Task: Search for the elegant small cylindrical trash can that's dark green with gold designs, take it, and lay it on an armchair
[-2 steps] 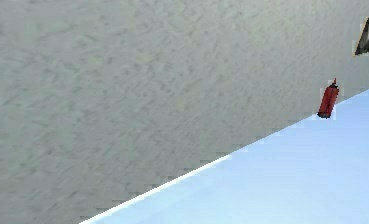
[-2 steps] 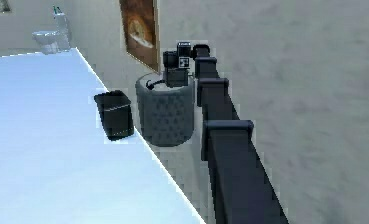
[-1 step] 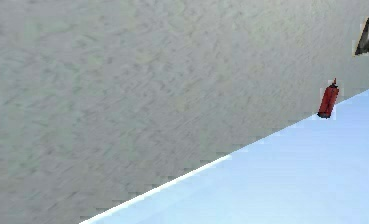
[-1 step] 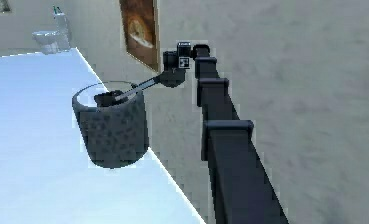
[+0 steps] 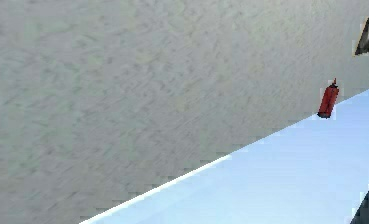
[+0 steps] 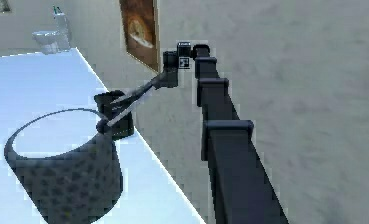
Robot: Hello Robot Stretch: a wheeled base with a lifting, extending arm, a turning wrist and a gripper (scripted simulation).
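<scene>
– Grey-green, patterned, cylindrical: is that the trash can (image 6: 64,170) at the arm side view's lower left?
– Yes. It has a dark body with a fine speckled design, stands upright and is open at the top. It shows over the pale blue floor (image 6: 32,85), near the floor's white edge along the grey wall (image 6: 302,70).
– And the gripper (image 6: 110,112)?
– Its far end is right at the can's rim, on the side nearest the wall. The dark arm (image 6: 230,150) rises from the bottom edge to the small white square (image 6: 184,56). From there the gripper's body runs down and left to the can.
– Is it holding the can?
– I cannot tell. The can's base sits at the picture's bottom edge, so whether it stands on the floor or hangs clear is unclear. The fingers' state cannot be read either.
– What else is there?
– A framed picture (image 6: 140,30) in brown and orange hangs on the wall beyond the gripper. At the floor's far left corner is a white toilet, well apart from the can.
– And the forward view?
– Grey wall meets pale blue floor along a white strip. A red fire extinguisher (image 5: 329,100) is at that line near the right edge, with a dark frame (image 5: 367,35) in the upper right corner.
</scene>
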